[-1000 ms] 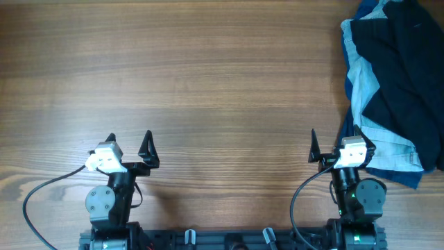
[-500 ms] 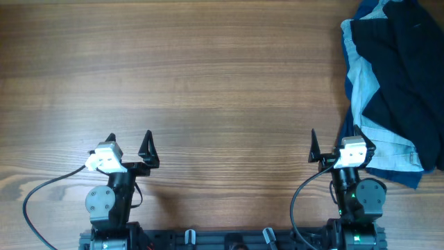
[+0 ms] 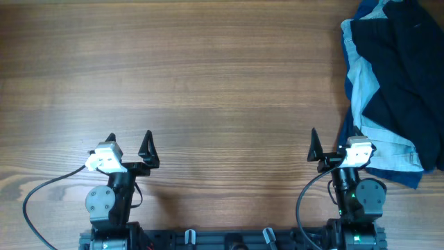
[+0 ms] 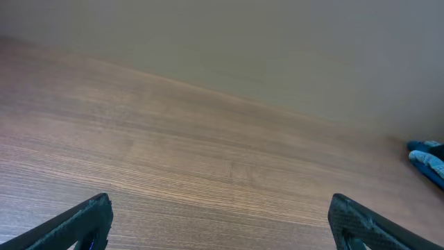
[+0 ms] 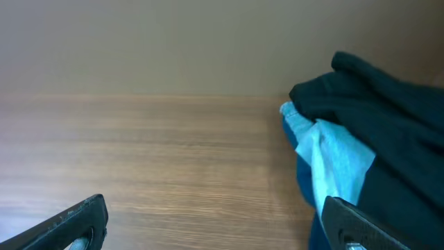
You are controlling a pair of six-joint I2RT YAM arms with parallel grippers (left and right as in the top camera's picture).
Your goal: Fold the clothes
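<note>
Blk pointed-finger hands (image 3: 129, 139), white cams (image 3: 104, 157), blk cables (image 3: 43, 189).

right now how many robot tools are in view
2. The left black two-finger tool sits open at the wooden table's front left; the right black two-finger tool sits open at front right, next to the heap of dark and light-blue clothes. None looks hidden.

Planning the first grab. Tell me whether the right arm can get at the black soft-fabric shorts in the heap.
Probably yes. The black soft-fabric shorts lie uncovered on top of light-blue denim shorts, close ahead-right of the open right gripper. The denim could get caught up too.
</note>
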